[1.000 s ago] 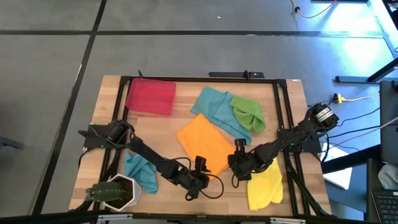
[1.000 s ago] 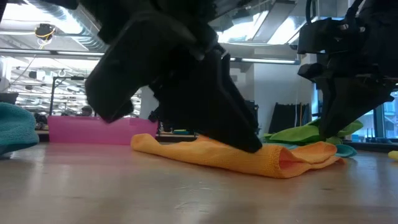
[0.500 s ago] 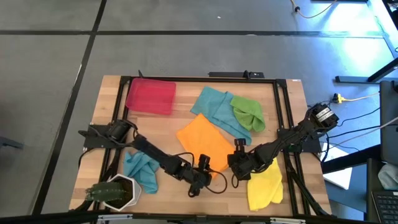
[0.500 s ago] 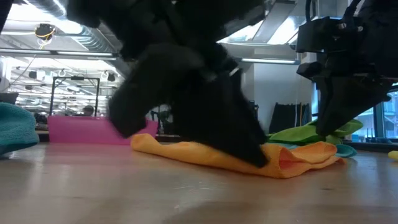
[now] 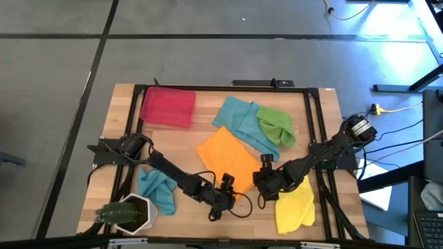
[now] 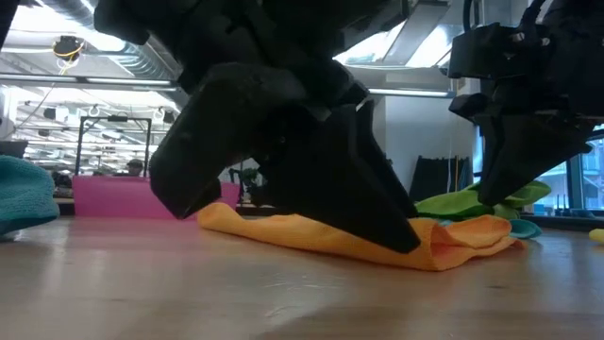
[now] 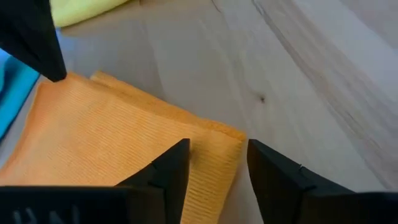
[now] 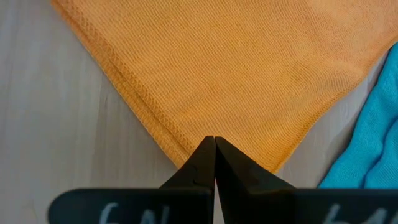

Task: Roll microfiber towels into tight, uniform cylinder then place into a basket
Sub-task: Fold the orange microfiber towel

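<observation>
The large orange towel (image 5: 227,160) lies folded flat on the table's middle, and also shows in the low view (image 6: 283,229). My left gripper (image 5: 232,195) is open at the towel's near corner (image 7: 217,140), one finger over the cloth and one over bare wood. My right gripper (image 5: 259,178) is shut at the towel's right corner. The red basket (image 5: 167,107) stands at the far left. A teal towel (image 5: 241,119) and the green towel (image 5: 277,124) lie far right, the yellow towel (image 5: 296,206) near right, and a second teal towel (image 5: 155,189) near left. My right gripper holds its shut fingertips (image 8: 214,149) a little above the orange towel's right corner (image 8: 214,127), slanting down from the table's right side. The towel lies flat on the table there. The fingers have no cloth caught between them. My left gripper: I cannot tell whether its fingers touch the towel.
A white pot with a plant (image 5: 128,213) stands at the near left corner. A black frame (image 5: 221,87) runs along the table's far, left and right sides. Bare wood shows along the near edge (image 5: 235,225).
My left gripper has moved a little toward the table's right edge, along the orange towel's near side to its near corner. The towel and my right gripper have stayed in place.
</observation>
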`<move>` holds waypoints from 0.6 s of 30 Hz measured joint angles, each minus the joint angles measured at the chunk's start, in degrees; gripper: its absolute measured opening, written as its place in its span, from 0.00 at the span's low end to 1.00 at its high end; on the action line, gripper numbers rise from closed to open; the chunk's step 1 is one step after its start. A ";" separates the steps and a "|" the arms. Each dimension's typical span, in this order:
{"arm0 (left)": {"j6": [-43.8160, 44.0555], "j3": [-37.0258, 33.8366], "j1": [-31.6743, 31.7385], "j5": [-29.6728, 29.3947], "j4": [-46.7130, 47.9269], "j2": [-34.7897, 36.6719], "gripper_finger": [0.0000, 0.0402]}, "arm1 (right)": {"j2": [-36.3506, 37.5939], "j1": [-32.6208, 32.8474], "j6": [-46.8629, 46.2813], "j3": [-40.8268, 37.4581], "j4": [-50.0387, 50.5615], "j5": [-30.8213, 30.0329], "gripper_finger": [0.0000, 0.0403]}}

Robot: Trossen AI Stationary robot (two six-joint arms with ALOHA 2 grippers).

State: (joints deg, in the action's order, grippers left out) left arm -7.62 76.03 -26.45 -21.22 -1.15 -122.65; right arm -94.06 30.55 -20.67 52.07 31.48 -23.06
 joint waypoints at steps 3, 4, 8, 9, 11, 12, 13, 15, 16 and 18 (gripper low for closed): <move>-0.02 0.00 0.19 -0.01 0.66 -0.09 0.35 | 0.00 0.00 0.02 0.00 0.00 -0.01 0.02; -0.04 0.00 0.21 -0.03 0.64 -0.09 0.35 | 0.00 0.00 0.03 0.00 0.00 -0.01 0.02; -1.62 0.00 0.02 -0.03 0.67 -0.09 0.35 | 0.00 0.01 0.13 0.00 0.00 -0.49 0.02; -2.12 0.00 -0.16 -0.03 0.67 -0.09 0.34 | 0.00 0.00 0.14 0.00 0.00 -0.49 0.02; -3.29 0.00 -0.33 0.05 0.70 -0.09 0.32 | 0.00 0.00 0.14 0.00 0.00 -0.52 0.02; -3.52 0.00 -0.43 0.57 0.68 -0.09 0.31 | 0.00 0.00 0.15 0.00 0.00 -0.53 0.02; -3.56 0.00 -0.49 1.34 0.43 -0.27 0.29 | 0.00 0.00 0.15 0.00 0.01 -0.53 0.02; -3.87 0.00 -0.49 2.38 0.38 -0.55 0.26 | 0.00 0.00 0.15 0.00 0.00 -0.55 0.02; -4.40 -0.02 -0.50 2.65 0.43 -0.64 0.24 | 0.00 0.00 0.15 0.00 0.02 -0.55 0.02; -4.93 0.09 -0.51 2.89 -0.75 -1.46 0.19 | 0.00 0.02 0.15 0.00 0.02 -0.82 0.02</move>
State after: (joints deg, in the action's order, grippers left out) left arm -12.54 76.12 -26.96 -18.34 -1.91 -124.11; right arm -94.06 30.57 -20.51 52.07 31.51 -23.88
